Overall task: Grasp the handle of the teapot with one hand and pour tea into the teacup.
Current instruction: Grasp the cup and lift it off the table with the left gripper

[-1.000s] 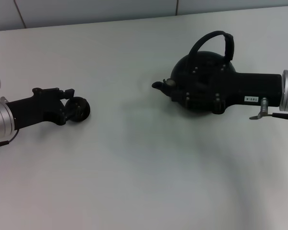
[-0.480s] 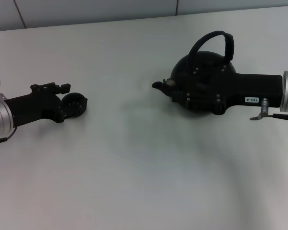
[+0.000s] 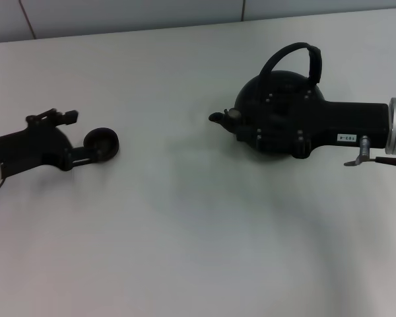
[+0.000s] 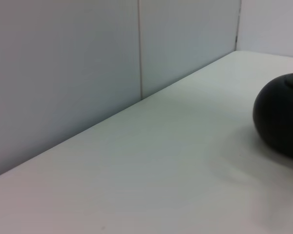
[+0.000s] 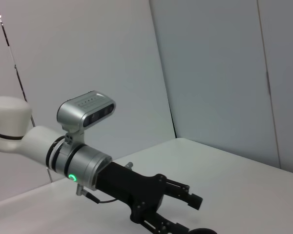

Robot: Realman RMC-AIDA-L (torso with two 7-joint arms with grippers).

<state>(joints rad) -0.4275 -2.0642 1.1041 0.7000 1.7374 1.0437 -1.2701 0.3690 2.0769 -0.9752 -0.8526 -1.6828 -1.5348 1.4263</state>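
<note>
The black teapot (image 3: pixel 251 92) stands at the right of the white table, its spout (image 3: pixel 218 117) pointing left and its arched handle (image 3: pixel 294 56) upright above it. My right gripper (image 3: pixel 270 125) is high above the table, across the teapot, below the handle. The small black teacup (image 3: pixel 100 143) stands on the table at the left. My left gripper (image 3: pixel 76 137) is open just left of the cup, which is outside its fingers. The right wrist view shows the left gripper (image 5: pixel 178 212) spread open, with the cup's rim (image 5: pixel 202 231) at the picture's edge. The left wrist view shows part of the teapot (image 4: pixel 281 117).
The white table (image 3: pixel 185 231) is bare between the cup and the teapot and along the front. A grey panelled wall (image 3: pixel 119 13) runs along the table's far edge.
My left gripper has drawn back to the left, away from the teacup it was around. The cup stays on the table. The right arm and teapot have not moved.
</note>
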